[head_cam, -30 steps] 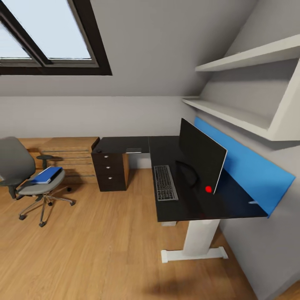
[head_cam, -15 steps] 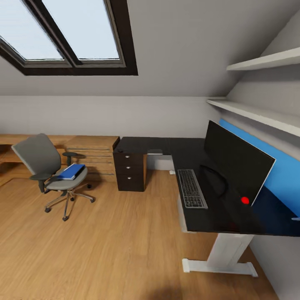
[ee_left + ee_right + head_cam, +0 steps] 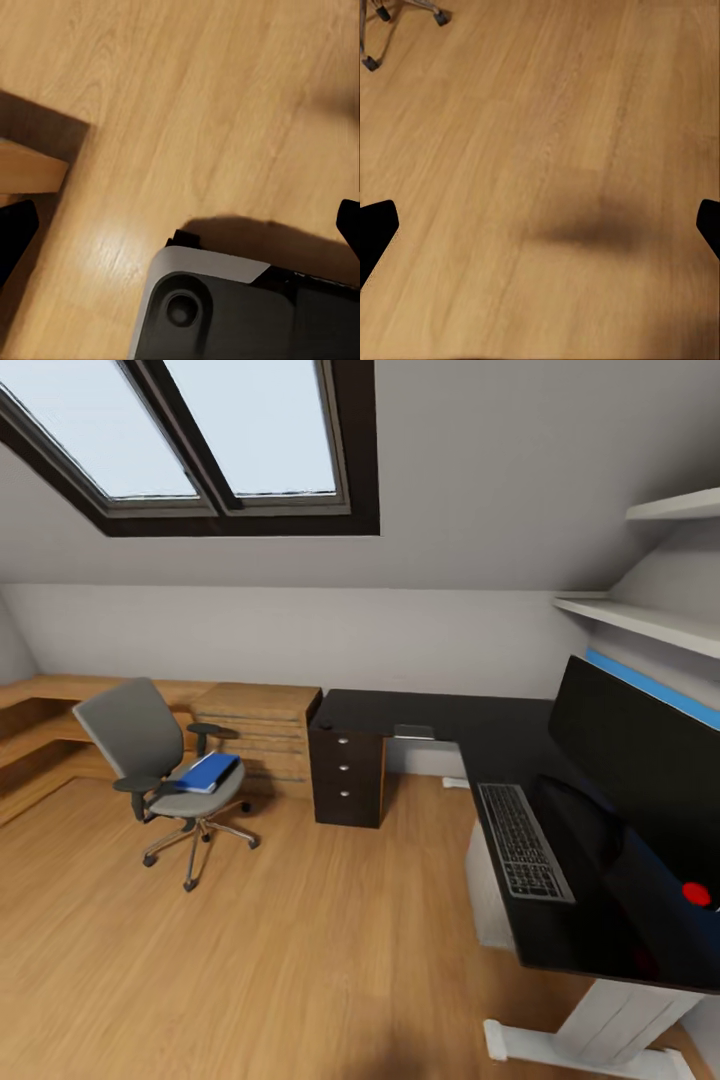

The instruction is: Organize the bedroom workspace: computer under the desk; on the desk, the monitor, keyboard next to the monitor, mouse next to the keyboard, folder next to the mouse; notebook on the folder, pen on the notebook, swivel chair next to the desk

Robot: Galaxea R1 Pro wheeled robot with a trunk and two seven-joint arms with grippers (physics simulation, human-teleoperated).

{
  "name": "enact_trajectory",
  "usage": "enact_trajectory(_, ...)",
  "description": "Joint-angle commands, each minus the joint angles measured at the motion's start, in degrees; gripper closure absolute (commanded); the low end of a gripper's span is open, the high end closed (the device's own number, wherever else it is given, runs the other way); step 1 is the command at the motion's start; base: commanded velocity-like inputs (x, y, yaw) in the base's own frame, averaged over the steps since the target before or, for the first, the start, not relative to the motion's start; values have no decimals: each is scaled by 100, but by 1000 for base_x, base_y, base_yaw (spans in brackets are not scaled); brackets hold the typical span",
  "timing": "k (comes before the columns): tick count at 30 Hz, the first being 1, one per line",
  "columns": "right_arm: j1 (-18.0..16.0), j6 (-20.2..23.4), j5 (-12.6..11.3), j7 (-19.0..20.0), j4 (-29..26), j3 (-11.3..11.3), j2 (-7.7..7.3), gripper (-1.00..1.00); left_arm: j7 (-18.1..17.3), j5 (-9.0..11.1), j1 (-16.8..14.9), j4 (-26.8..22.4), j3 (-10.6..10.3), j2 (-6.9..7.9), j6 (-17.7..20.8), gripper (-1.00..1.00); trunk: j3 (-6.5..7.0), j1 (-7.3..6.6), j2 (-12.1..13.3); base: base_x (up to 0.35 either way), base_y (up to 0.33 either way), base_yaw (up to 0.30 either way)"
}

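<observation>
Grippers hang wide and empty over the floor point(image 3: 555, 150). We see the folder point(image 3: 207, 771) on the swivel chair point(image 3: 160, 760), far left, nearer our left arm.

We can read no words, numbers, brands or signs anywhere. The keyboard point(image 3: 523, 841) near the front edge of the desk point(image 3: 420, 712) has keys too small and blurred for their legends to be made out, and the blue folder point(image 3: 208, 771) shows a plain cover.

Attic room, wooden floor point(image 3: 300, 960), dark-framed skylight point(image 3: 230, 450).
</observation>
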Motion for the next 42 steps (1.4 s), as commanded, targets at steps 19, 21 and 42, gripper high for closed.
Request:
enact_trajectory(19, -7, -257, -15, 5, 17, 47, -11, -100, 44, 73, -1, -7, -40, 3, -31, -100, -10, 6, -8, 309, 175, 2)
enact_trajectory(21, -7, -257, -20, 5, 17, 41, -11, -100, 44, 73, -1, -7, -40, 3, -33, -100, -10, 6, -8, 309, 190, 0)
enact_trajectory(42, -7, -257, -44, 4, 15, 26, -12, -100, 44, 56, -1, 28, -42, 1, -36, -100, -10, 6, -8, 330, 22, 0)
